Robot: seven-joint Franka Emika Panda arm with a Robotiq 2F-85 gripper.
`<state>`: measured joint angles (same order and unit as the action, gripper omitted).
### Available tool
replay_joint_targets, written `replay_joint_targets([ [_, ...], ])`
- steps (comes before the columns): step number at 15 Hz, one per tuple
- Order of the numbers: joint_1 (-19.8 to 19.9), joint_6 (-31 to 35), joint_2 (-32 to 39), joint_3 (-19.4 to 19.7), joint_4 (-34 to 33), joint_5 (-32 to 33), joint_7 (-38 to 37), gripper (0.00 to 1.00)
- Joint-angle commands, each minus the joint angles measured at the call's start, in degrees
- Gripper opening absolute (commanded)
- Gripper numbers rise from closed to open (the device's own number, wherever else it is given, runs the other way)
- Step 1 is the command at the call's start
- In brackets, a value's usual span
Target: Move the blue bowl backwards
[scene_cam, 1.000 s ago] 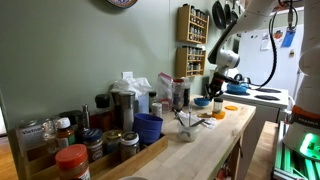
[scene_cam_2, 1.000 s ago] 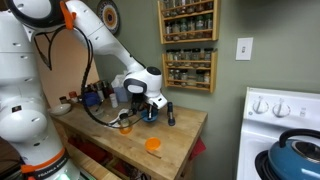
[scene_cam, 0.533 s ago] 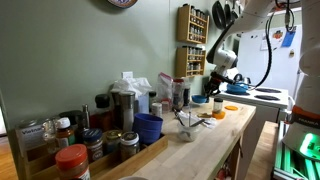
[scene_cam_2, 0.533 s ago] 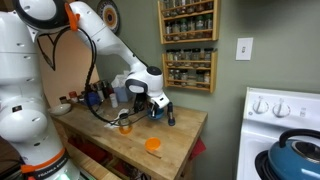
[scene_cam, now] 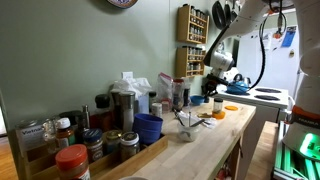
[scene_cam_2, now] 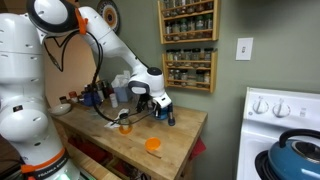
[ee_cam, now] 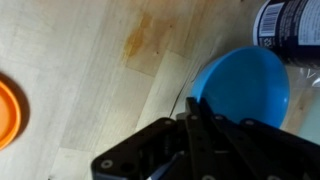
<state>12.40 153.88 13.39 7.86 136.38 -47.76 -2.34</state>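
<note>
The blue bowl [ee_cam: 245, 85] is small, round and bright blue. It sits on the wooden counter [ee_cam: 80, 60] at the right of the wrist view. My gripper [ee_cam: 193, 118] has its black fingers closed together on the bowl's near rim. In an exterior view the bowl [scene_cam: 199, 100] is by the wall below the spice rack, with the gripper [scene_cam: 212, 90] right over it. In the other view the gripper [scene_cam_2: 160, 104] is low on the counter and hides most of the bowl.
An orange lid [ee_cam: 8, 108] lies on the counter, also seen in an exterior view [scene_cam_2: 152, 145]. A dark bottle [ee_cam: 290, 22] stands just behind the bowl. A dark blue cup [scene_cam: 149, 127], jars and a wooden crate crowd the counter. A blue kettle [scene_cam_2: 295, 155] is on the stove.
The gripper has shifted a little along the counter toward the wall and the dark bottle, with the bowl moving along in its fingers.
</note>
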Motion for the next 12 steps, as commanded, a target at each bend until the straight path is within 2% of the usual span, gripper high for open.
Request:
replay_joint_targets([
  [1,0.0,0.0,0.1,0.0,-0.1,0.0,-0.1,0.01],
  [5,0.8,-2.4,1.4,-0.1,-2.5,-2.6,-2.1,0.01],
  [9,0.1,-5.9,3.8,0.6,-6.7,-0.3,-7.3,0.01],
  [12,-0.3,-5.7,6.4,0.7,-9.9,0.0,-10.3,0.01],
])
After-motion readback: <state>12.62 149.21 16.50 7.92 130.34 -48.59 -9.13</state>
